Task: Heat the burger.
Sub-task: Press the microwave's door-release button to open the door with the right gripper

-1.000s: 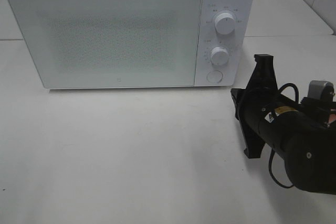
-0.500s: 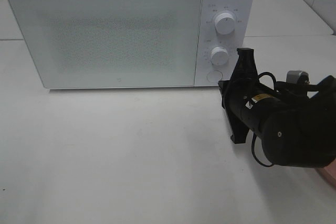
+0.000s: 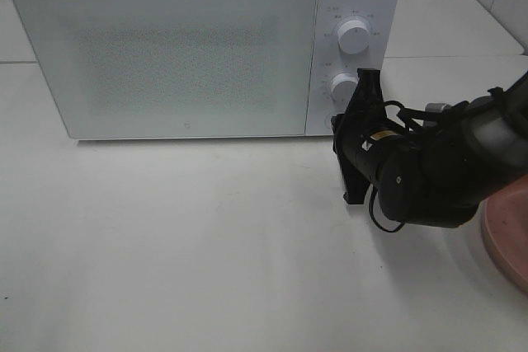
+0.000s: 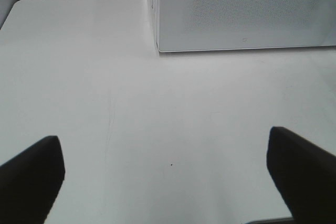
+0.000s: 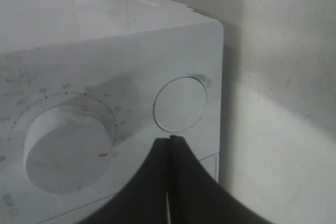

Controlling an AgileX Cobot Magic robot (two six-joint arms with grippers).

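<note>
The burger is not in view in any frame. The white microwave stands at the back of the table with its door closed. My right gripper is shut and empty. Its tips are just short of the round door button at the bottom of the control panel, beside the lower dial. My left gripper is open and empty, over bare table in front of the microwave's corner. It does not show in the exterior high view.
The upper dial and lower dial sit on the microwave's right side. The edge of a round pink plate shows at the right, partly behind my right arm. White table lies in front of the microwave.
My right arm has moved left and back toward the microwave's control panel, bringing the shut gripper up to the round button. The pink plate's edge has come into view.
</note>
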